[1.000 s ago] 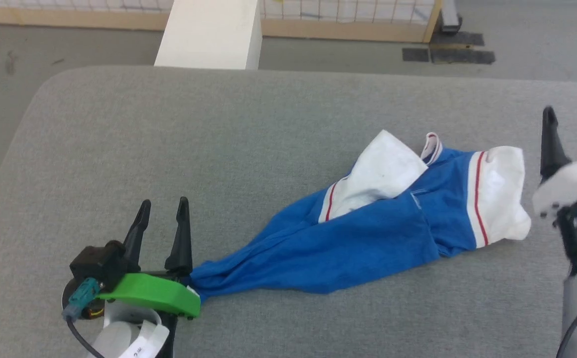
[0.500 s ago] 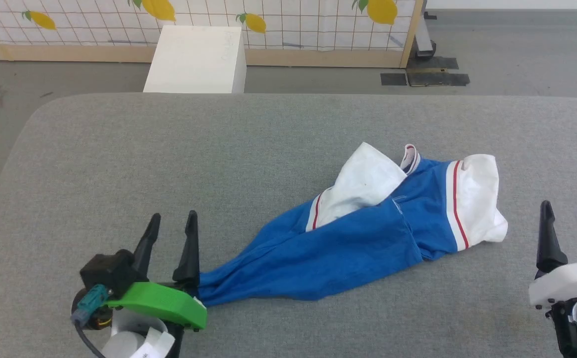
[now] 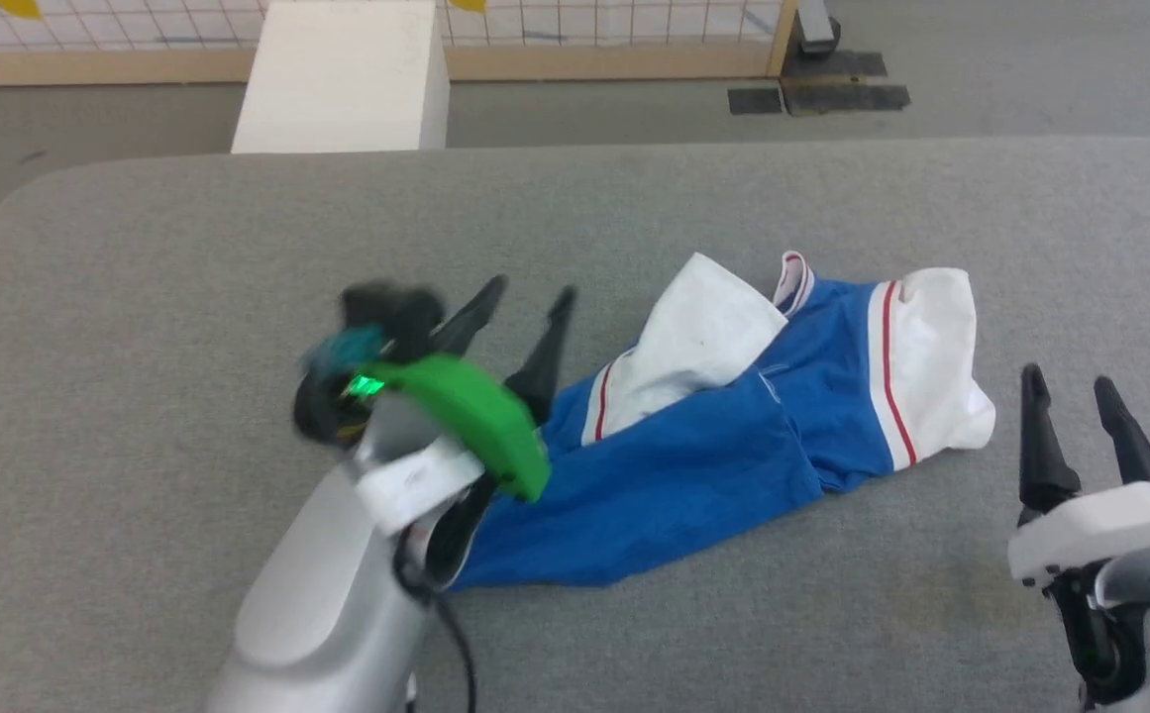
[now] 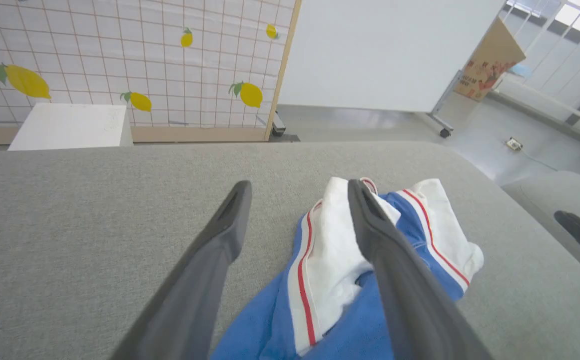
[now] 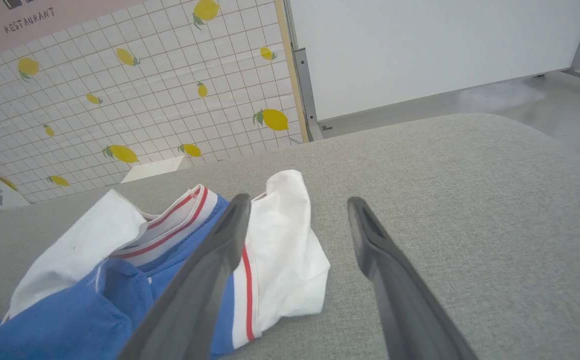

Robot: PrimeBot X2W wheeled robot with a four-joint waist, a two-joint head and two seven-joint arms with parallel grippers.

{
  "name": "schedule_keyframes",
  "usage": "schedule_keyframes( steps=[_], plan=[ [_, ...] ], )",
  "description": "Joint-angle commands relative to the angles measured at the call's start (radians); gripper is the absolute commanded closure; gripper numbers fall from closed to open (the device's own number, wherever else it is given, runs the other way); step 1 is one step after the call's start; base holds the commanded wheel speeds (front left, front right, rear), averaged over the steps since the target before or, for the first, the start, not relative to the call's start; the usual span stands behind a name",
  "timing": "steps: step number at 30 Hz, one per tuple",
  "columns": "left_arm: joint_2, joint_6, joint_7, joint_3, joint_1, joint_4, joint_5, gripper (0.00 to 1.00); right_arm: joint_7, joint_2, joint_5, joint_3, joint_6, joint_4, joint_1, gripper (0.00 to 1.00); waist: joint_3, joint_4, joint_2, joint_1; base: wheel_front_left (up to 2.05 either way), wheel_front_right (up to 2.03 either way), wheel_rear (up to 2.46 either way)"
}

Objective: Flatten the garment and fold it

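Flattening step for sure, folding is nowhere close. The blue jersey T-shirt [image 3: 693,475] lies bunched into a long twisted heap on the grey padded table [image 3: 188,248] under it. One white sleeve [image 3: 703,337] is flopped over the blue body, the other white sleeve [image 3: 931,366] makes up the shirt's right end, and the striped collar [image 3: 792,282] pokes up between them.

The left gripper [image 3: 532,289] sits at the shirt's left end, blurry in the head view. Its fingers are spread wide with nothing between them, and they point along the shirt toward the flopped sleeve. In its wrist view one finger crosses in front of that sleeve, but it's hard to tell if it touches the cloth. The right gripper [image 3: 1066,376] is just beside the shirt's right sleeve, over bare table, also wide open and empty, clear of the fabric.

Looks like both arms are lining up for a grab. Next move probably calls for each one to pinch a single layer at an edge, a sleeve or shoulder on either side, then pull apart so the body opens out. The risk is grabbing several layers at once and just dragging the lump
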Motion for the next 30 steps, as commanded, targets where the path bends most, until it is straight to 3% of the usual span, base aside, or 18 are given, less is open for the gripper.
schedule_keyframes(
  steps=[1,7,12,18,22,23,24,30],
  plan=[
    [-0.009,-0.012,0.039,-0.02,-0.052,0.021,-0.007,0.0,0.0,0.001,0.001,0.01,0.003,-0.001,-0.021,0.0,0.035,-0.026,-0.0001,0.0001,0.0,0.0,0.0],
    [-0.041,-0.023,0.356,-0.126,-0.224,0.142,-0.057,0.0,-0.014,0.001,0.0,0.026,0.003,0.015,-0.044,0.0,0.082,-0.055,-0.0001,0.0001,0.0,0.0,0.0],
    [-0.045,0.018,0.597,-0.19,-0.309,0.22,-0.059,0.0,-0.03,0.001,0.008,0.025,0.003,0.029,-0.053,0.0,0.113,-0.074,-0.0001,0.0001,0.0,0.0,0.0],
    [-0.031,0.046,0.73,-0.248,-0.372,0.294,-0.014,0.0,-0.041,0.001,0.014,0.024,0.003,0.034,-0.067,0.0,0.147,-0.082,-0.0001,0.0001,0.0,0.0,0.0],
    [-0.024,0.052,0.744,-0.261,-0.384,0.339,-0.001,0.0,-0.046,0.001,0.018,0.03,0.003,0.038,-0.076,0.0,0.16,-0.083,-0.0001,0.0001,0.0,0.0,0.0],
    [-0.027,0.051,0.733,-0.257,-0.386,0.35,-0.008,0.69,-0.048,0.001,0.02,0.032,0.003,0.041,-0.079,0.0,0.165,-0.081,-0.0001,0.0001,0.0,0.0,0.0],
    [-0.029,0.05,0.721,-0.251,-0.386,0.353,-0.015,1.0,-0.049,0.001,0.019,0.033,0.003,0.043,-0.081,0.0,0.167,-0.078,-0.0001,0.0001,0.0,0.0,0.0],
    [-0.041,0.037,0.66,-0.215,-0.383,0.344,-0.068,1.0,-0.052,0.001,0.015,0.032,0.003,0.055,-0.081,0.0,0.163,-0.054,-0.0001,0.0001,0.0,0.0,0.0]
  ],
)
